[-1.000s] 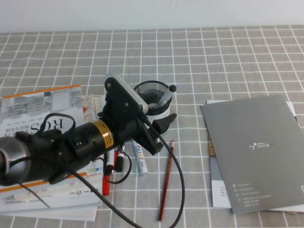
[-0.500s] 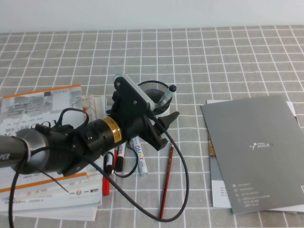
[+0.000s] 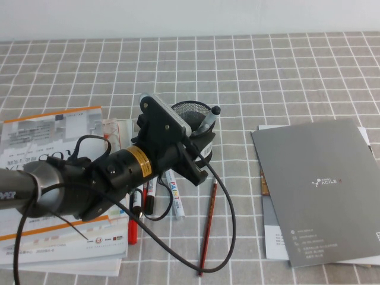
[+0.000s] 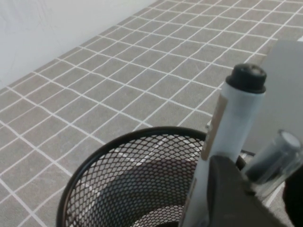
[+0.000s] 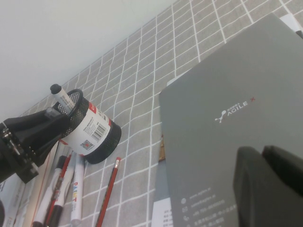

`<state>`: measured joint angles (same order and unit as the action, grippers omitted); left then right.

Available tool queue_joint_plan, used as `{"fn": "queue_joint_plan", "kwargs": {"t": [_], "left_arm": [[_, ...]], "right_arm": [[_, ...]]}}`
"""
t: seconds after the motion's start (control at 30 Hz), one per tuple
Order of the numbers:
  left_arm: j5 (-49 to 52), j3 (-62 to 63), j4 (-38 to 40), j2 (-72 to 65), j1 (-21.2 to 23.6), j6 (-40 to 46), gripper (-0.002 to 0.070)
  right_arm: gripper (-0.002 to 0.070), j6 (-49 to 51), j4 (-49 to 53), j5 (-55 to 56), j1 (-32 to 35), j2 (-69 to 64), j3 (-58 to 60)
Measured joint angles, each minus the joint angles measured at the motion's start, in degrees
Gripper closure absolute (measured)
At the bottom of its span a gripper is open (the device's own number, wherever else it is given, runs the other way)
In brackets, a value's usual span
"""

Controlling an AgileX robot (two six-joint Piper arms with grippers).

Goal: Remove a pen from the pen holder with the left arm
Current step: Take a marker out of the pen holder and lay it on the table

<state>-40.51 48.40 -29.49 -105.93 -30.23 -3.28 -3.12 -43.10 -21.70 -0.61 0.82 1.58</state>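
On the tiled worktop [image 3: 285, 71], the right hand [image 5: 263, 158] hovers over the grey booklet [image 3: 320, 190]; how far open, I cannot tell. The left hand [image 3: 203, 144] sits at the mesh holder [image 3: 196, 105], right by the pen [image 3: 211, 120] leaning in it. Whether it grips, I cannot tell.

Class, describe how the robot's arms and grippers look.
The left arm is black with a gold band and a loose black cable. The left gripper, at the pen holder, is black with a grey-edged plate. The right gripper, above the grey booklet, is black.
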Motion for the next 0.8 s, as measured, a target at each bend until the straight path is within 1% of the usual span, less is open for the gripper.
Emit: {"fn": "queue_joint_plan", "kwargs": {"t": [0.13,0.2,0.5,0.8], "left_arm": [[-0.1,0.0,0.4,0.0,0.0,0.1,0.054],[-0.6,0.0,0.4,0.0,0.0,0.5,0.0576],[-0.9,0.1,0.0,1.6,0.0,0.6,0.0618],[0.3,0.1,-1.1,6.0,0.0,0.6,0.062]], "right_arm": [[0.0689,0.0,0.0,0.0,0.0,0.0,0.0],[0.0689,0.0,0.0,0.0,0.0,0.0,0.0],[0.0689,0.0,0.0,0.0,0.0,0.0,0.0],[0.0689,0.0,0.0,0.0,0.0,0.0,0.0]]}}
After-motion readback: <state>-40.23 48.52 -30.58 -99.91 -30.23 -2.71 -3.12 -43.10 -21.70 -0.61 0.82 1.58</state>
